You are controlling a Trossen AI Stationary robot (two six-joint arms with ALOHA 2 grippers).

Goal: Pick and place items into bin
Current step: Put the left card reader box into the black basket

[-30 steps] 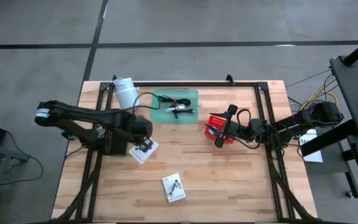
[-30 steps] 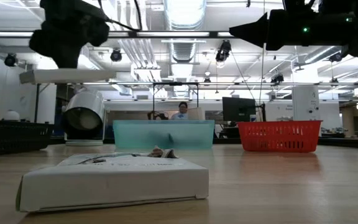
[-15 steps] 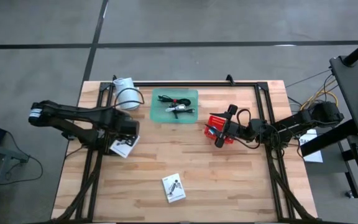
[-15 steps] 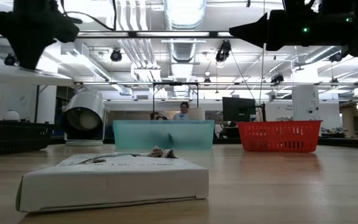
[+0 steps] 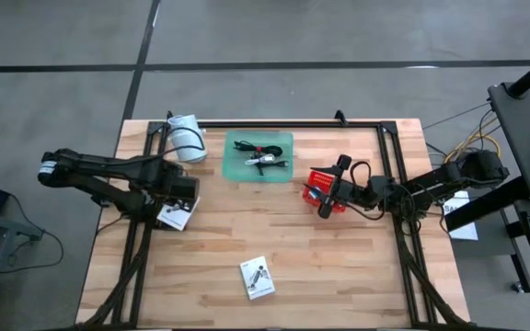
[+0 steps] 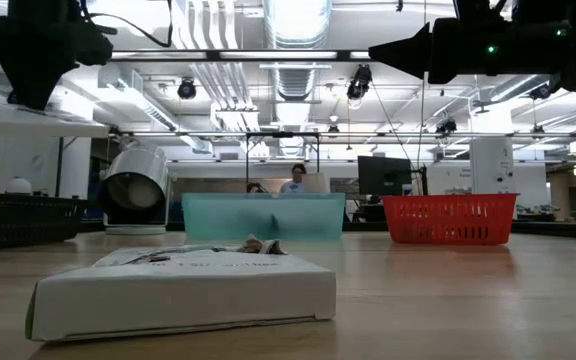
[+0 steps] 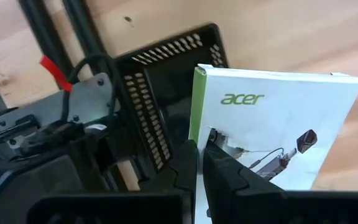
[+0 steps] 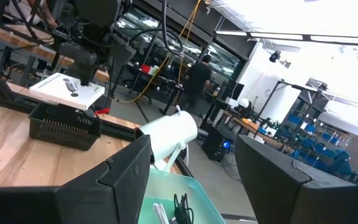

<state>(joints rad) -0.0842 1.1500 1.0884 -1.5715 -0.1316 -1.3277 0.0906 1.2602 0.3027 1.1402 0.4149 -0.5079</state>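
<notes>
My left gripper (image 5: 180, 204) is shut on a white printed box (image 5: 175, 217) marked "acer" (image 7: 278, 118), held in the air over a black mesh bin (image 7: 166, 93) at the table's left. A second white box (image 5: 258, 277) lies flat on the table near the front. A teal tray (image 5: 259, 156) at the back holds thin black cables and a small silver piece. My right gripper (image 5: 333, 189) is open and empty above a red basket (image 5: 321, 180) at the right. My left gripper pinches the white box between its two fingers (image 7: 188, 168) at one edge, close to the box's green side (image 7: 195, 118). The box is lifted clear and lies about level (image 6: 38, 125), sticking out past the fingers.
A white roll (image 5: 184, 138) lies at the back left beside the tray. The black frame rails (image 5: 274, 123) run round the table's back and sides. Bare wood lies between the tray and the front box. A person sits far off in the room (image 6: 293, 180).
My left gripper has carried the white box toward the table's left edge, keeping it level and clear of the table. It now hangs over the black bin. My right arm has kept still.
</notes>
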